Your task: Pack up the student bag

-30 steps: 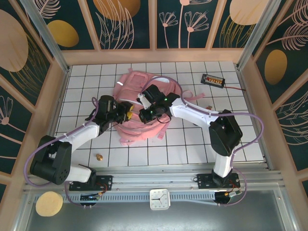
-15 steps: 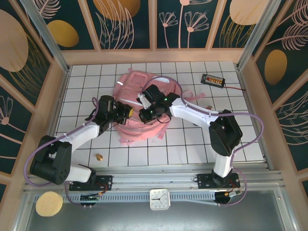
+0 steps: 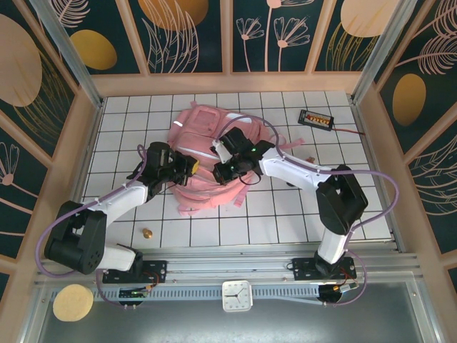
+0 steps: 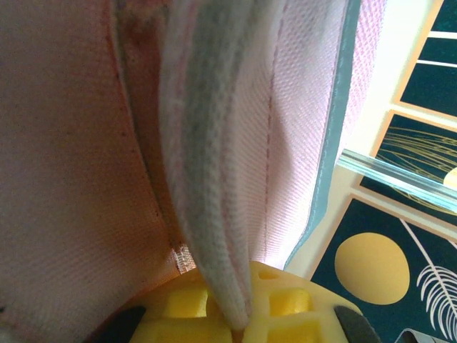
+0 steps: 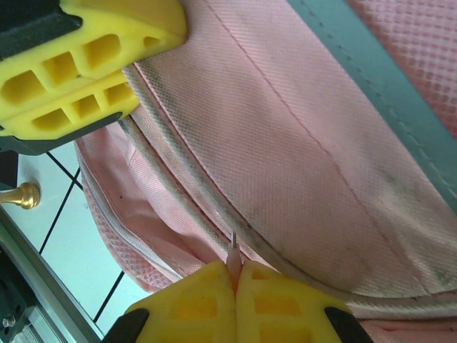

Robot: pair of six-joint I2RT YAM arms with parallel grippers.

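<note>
The student bag point(image 3: 196, 121) lies slumped on the white gridded surface point(image 3: 285, 214), with both arms reaching into it. The left fingers point(image 4: 264, 314) are pinched tight on a thick padded fold of the pink rim, at the bag's left side. The right fingers point(image 5: 250, 293) are squeezed together on the zip's small pull tab, near the bag's middle. A small brass piece point(image 3: 147, 233) sits well off the bag's near-left corner. A black gadget point(image 3: 316, 118) lies off to the bag's far right.

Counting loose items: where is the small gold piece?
Top view: the small gold piece lies on the tiled table, near left, between the left arm's base and the student bag.
</note>
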